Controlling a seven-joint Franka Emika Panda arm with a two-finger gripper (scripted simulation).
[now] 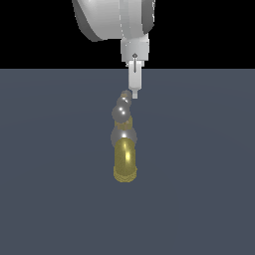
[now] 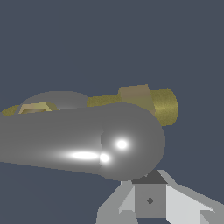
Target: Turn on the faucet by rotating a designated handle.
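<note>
The claw hangs straight down from the white arm at the 12 o'clock edge of the exterior view, its pale fingers seen edge-on as a single narrow blade. From that angle the jaws overlap, and the wrist view shows only grey finger parts under the handle's knob, so I cannot tell whether the claw is released or clenched. Its tip sits just beside the far knob of the handle, at about 3 o'clock from it, touching or nearly so; the frames do not settle which.

The handle is a glossy grey crossbar seen almost end-on in the exterior view, so its rounded knobs stack up as a short chain running from the claw tip toward 7 o'clock. In the wrist view the handle fills the middle of the picture, a thick tapered arm ending in a bright-glinting knob.

Below the handle comes the faucet, near the centre of the exterior view: a silver-grey rounded body, then the yellow-brass spout curving toward 6 o'clock. It stands on a flat blue-grey worktop. In the wrist view, brass parts of the faucet show behind the handle.
</note>
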